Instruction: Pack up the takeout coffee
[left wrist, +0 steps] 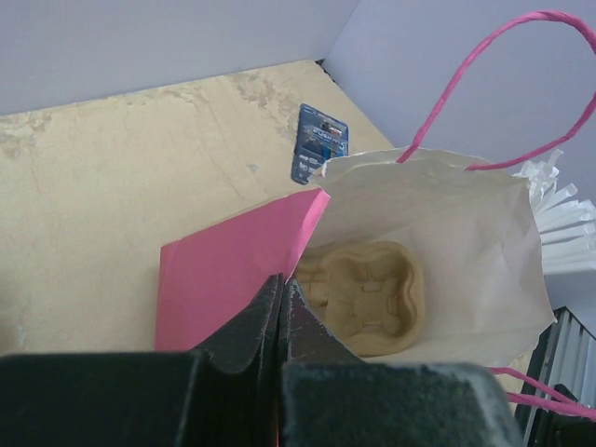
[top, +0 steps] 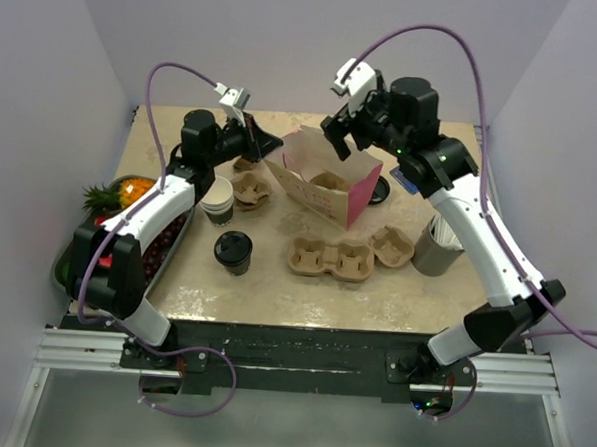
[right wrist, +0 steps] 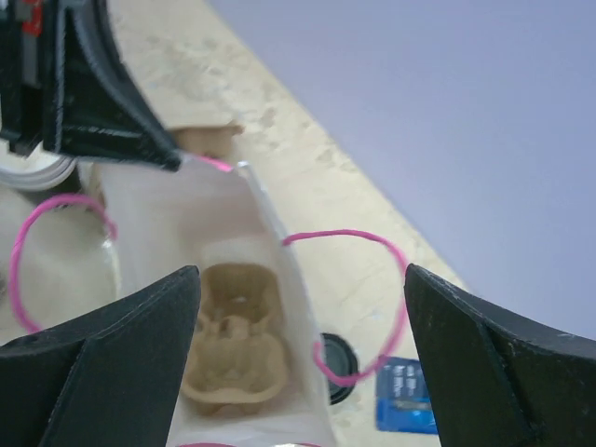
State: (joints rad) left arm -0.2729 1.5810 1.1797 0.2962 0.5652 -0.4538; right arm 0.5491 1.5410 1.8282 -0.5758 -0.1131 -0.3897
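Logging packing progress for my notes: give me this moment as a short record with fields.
coffee: takeout coffee upright on the table, lid on, outside the bag
bag: paper bag standing open
in bag: cup carrier, visible slots empty
left gripper: shut on the bag's rim
right gripper: open above the bag mouth, holding nothing

L gripper [left wrist: 283,284] pinches bag [left wrist: 223,270] rim; mouth open; carrier [left wrist: 368,298] covers floor.

The lidded coffee cup [top: 233,250] stands on the table [top: 275,294] beside a pulp carrier [top: 330,257], pink bag [top: 326,182] behind
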